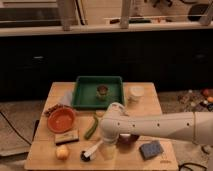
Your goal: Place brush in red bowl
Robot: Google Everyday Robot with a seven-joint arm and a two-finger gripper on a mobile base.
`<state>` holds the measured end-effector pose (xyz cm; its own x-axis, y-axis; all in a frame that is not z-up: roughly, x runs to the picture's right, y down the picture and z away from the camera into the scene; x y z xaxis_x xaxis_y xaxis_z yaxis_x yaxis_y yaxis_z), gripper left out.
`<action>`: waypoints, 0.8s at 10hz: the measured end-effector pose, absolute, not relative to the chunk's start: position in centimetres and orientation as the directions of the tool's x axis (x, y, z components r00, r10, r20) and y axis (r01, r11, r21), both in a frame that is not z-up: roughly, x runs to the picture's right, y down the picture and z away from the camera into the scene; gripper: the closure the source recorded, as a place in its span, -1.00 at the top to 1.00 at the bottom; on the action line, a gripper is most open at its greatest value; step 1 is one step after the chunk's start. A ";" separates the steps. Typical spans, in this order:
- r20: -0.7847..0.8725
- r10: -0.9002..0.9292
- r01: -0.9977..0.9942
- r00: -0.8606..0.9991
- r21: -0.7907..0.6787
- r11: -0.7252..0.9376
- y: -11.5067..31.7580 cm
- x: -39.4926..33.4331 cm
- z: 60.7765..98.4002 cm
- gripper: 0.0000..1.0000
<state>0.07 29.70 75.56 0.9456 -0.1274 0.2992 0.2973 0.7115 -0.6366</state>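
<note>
The brush (91, 151) lies on the wooden table near the front edge, its black head to the front left and its white handle pointing back right. The red bowl (61, 119) stands on the table's left side, empty, up and to the left of the brush. My white arm reaches in from the right. My gripper (107, 146) points down at the handle end of the brush, mostly hidden under the wrist. I cannot tell whether it touches the handle.
A tan-and-dark block (66, 136) lies between bowl and brush. Near these are a yellow fruit (62, 151), a green vegetable (92, 127) and a blue-grey sponge (151, 149). A green tray (82, 95) and a white cup (136, 93) stand at the back.
</note>
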 end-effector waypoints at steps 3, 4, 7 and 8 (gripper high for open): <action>0.308 -0.129 0.306 0.943 -0.643 0.702 29.9 -0.1 76.8 0.45; 0.308 -0.131 0.308 0.942 -0.645 0.699 30.1 -0.1 77.3 0.25; 0.306 -0.118 0.296 0.945 -0.642 0.707 29.7 0.3 78.3 -0.32; 0.303 -0.115 0.292 0.946 -0.643 0.708 29.5 0.5 78.5 -0.51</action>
